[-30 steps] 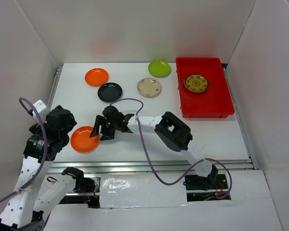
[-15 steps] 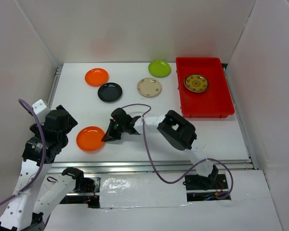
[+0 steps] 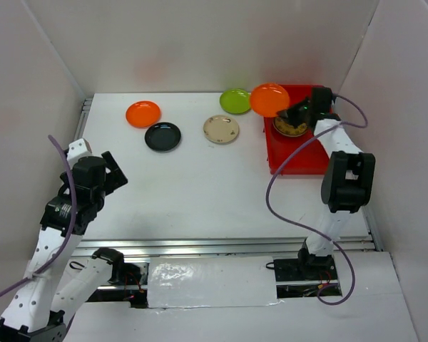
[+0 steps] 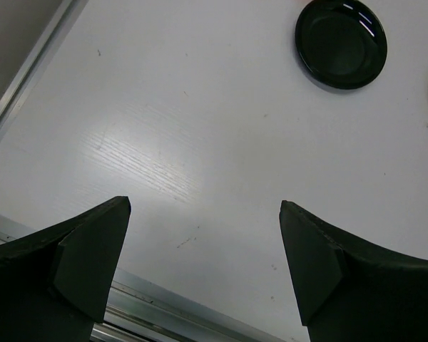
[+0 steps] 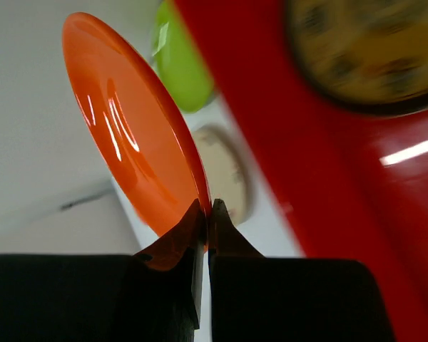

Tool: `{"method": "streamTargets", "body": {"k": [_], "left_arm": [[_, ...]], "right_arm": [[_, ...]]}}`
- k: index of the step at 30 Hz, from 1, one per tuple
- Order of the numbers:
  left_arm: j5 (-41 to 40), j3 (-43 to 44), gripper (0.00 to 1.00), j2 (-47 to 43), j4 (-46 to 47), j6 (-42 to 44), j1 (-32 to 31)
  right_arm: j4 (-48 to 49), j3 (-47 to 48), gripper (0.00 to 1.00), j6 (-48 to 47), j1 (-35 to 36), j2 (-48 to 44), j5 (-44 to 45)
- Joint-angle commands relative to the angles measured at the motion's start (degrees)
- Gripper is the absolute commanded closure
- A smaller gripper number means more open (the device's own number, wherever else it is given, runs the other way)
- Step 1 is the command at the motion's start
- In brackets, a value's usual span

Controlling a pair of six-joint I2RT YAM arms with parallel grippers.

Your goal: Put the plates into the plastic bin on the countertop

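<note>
My right gripper (image 3: 289,112) is shut on the rim of an orange plate (image 3: 269,99), holding it tilted in the air over the left wall of the red plastic bin (image 3: 308,158). The right wrist view shows the fingers pinching that orange plate (image 5: 132,132) at its lower edge. A brown-gold patterned plate (image 3: 292,128) lies in the bin, partly hidden by the gripper. On the white countertop (image 3: 200,185) lie another orange plate (image 3: 143,113), a black plate (image 3: 162,136), a cream plate (image 3: 221,129) and a lime green plate (image 3: 235,100). My left gripper (image 4: 205,206) stands open over bare countertop at the near left.
White walls close in the left, back and right sides. A metal rail (image 3: 221,246) runs along the near edge, and another rail (image 3: 81,121) runs along the left edge. The right arm's purple cable (image 3: 285,171) loops across the bin's near wall.
The right arm has swung from the near-left of the table to the bin at the far right, lifting the orange plate with it. The left arm has shifted slightly.
</note>
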Motion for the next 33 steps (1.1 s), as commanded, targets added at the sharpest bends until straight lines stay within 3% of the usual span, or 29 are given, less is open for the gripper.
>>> {"method": "streamTargets", "body": {"k": [1,6,9,18,20,22,25,29,33], "left_arm": [[3.13,-0.19,0.01,1.39,3.2,2.69,0.22],[5.32,-0.63,0.01,1.66,4.08,3.83,0.13],[7.09,-0.81,0.01,2.88,4.88,4.62,0.13],[9.63,-0.81,0.01,5.43,5.49,5.85,0.13],[11.04,-0.9,0.01,6.31,5.93,6.47,0.13],[11.75,-0.28,0.01,8.07,5.4,6.56,0.13],[12.89,0.68,0.01,10.53,5.14,5.43,0.22],[22.44,1.57,0.01,16.4,6.18,-3.44,0.22],[23.88,-2.2,0.01,21.24,19.42,-16.7,3.37]], "right_arm": [[-8.33,1.23,1.0,-4.27,-4.86,2.96,-3.9],[-1.13,-2.9,1.0,-3.3,-11.81,4.28,-5.58],[-4.8,1.3,1.0,-5.32,-13.66,7.44,-4.53],[-3.77,3.44,0.96,-5.59,-15.86,12.02,-5.22],[-2.36,2.99,0.68,-5.24,-16.3,11.5,-4.26],[-1.56,2.03,0.31,-5.06,-16.21,9.22,-2.69],[-2.26,2.11,0.01,-5.94,-15.77,3.78,-0.31],[-2.71,-2.36,0.0,-7.78,-12.1,-11.73,5.93],[-7.43,-8.59,0.0,-10.33,-4.46,-24.25,15.33]]}}
